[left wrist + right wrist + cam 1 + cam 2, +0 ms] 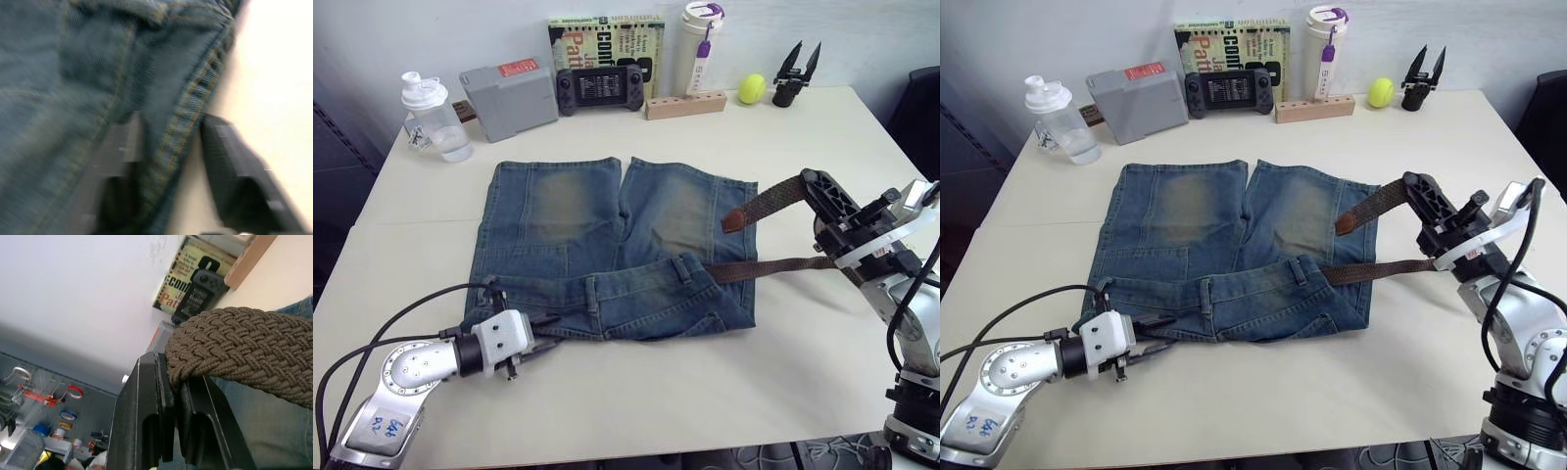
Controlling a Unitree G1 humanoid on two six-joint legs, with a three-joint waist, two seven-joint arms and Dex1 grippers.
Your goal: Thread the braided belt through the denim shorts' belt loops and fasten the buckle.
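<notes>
The denim shorts [607, 235] lie flat mid-table, waistband toward me and legs pointing away. My left gripper [548, 330] is at the waistband's left corner. Its fingers [122, 147] are open and straddle the stitched denim edge, with table showing beside the seam. My right gripper [810, 181] is raised past the shorts' right side and shut on the braided belt [244, 342]. The belt's leather-tipped end [736, 219] hangs over the right leg. Its other run [764, 266] crosses the denim and enters a belt loop [683, 266]. Another loop [592, 292] sits further left. The buckle is hidden.
Along the far edge stand a shaker bottle [433, 116], grey box [509, 98], game controller [602, 88], book [607, 34], wooden block [685, 105], tumbler [700, 44], yellow ball [752, 88] and a spare black gripper [796, 73]. Bare table [705, 392] lies in front of the shorts.
</notes>
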